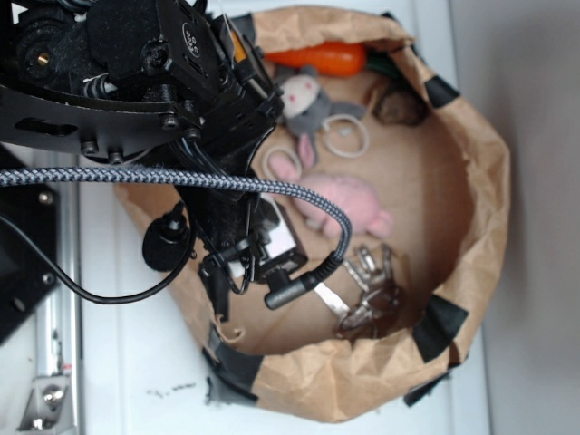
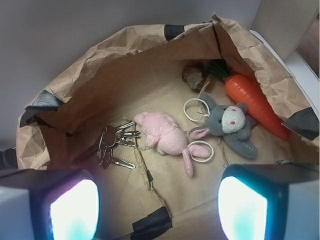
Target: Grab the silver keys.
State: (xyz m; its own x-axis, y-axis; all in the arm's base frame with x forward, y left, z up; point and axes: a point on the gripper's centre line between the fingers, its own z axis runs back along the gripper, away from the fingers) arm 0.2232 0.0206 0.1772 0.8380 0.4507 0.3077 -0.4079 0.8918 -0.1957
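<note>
Gripper (image 2: 159,207) is seen spread wide and empty above the bag (image 2: 115,60); keys (image 2: 114,145) lie untouched on its floor beside the pink toy (image 2: 162,134), so descent and grasp remain undone.

**Gripper spread wide, nothing between its fingers**

The arm (image 1: 136,82) enters the exterior view from 10 o'clock, a black mass of bolted plates and housings filling the upper left. A braided cable (image 1: 181,181) crosses it from 9 o'clock and curves down toward 5 o'clock, ending in a plug. A thinner black wire loops below it.

In the wrist view the gripper (image 2: 157,205) points down. Its two fingers (image 2: 72,210) sit at 7 and 5 o'clock, well apart, their inner pads glowing pale. The gap between them is bare; neither pad touches anything.
</note>
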